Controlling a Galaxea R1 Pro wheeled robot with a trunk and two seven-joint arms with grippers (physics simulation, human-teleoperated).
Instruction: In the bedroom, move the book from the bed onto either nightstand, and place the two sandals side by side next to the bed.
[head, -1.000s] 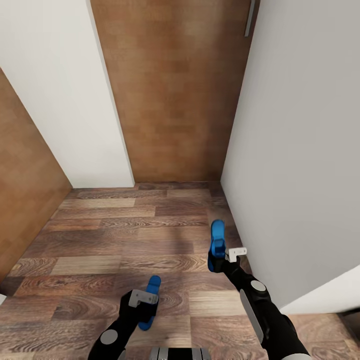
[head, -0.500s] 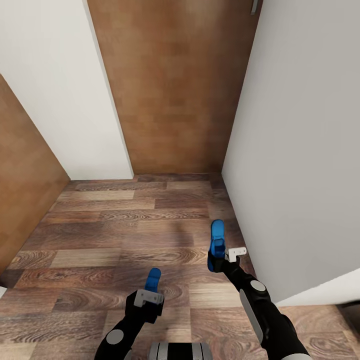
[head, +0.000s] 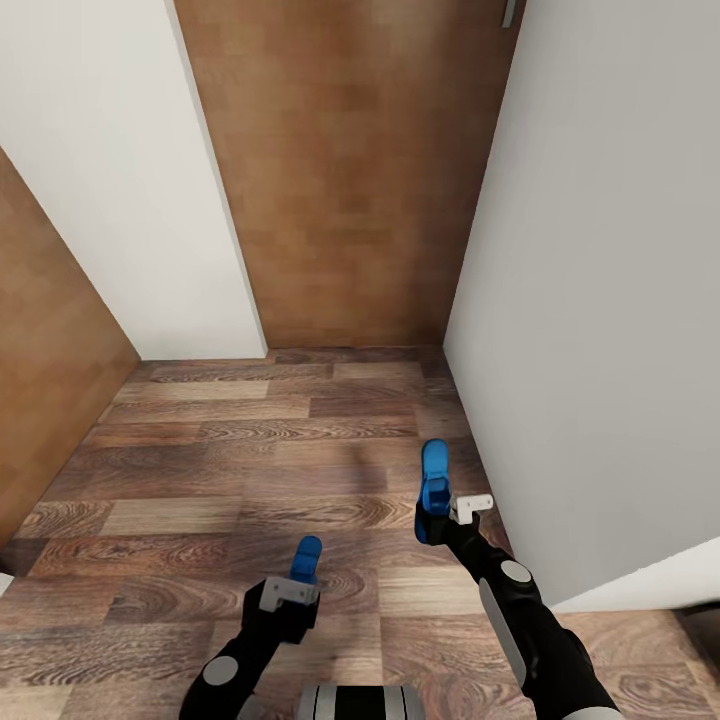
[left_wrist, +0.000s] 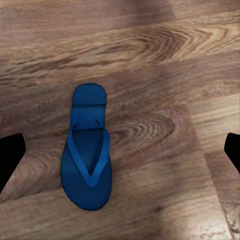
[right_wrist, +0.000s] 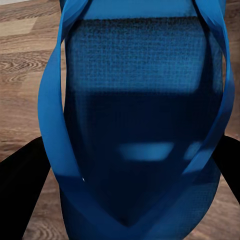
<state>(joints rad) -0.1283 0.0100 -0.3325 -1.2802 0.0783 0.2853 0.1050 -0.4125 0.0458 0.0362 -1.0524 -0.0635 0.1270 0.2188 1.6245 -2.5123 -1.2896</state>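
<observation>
Sandal (left_wrist: 87, 150) below left tool (head: 293, 592)

The left pincer (head: 290, 600) hides most of one blue sandal (head: 306, 556).

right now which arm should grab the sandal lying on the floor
Left. The left gripper hangs open right above the floor sandal, which lies flat between its spread fingers. The right gripper appears to hold the second sandal.

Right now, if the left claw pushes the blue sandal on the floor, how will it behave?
The sandal lies flat on its sole, so it would probably slide on the plank floor, not roll or tip. Its thin straps look floppy; it seems light.
</observation>
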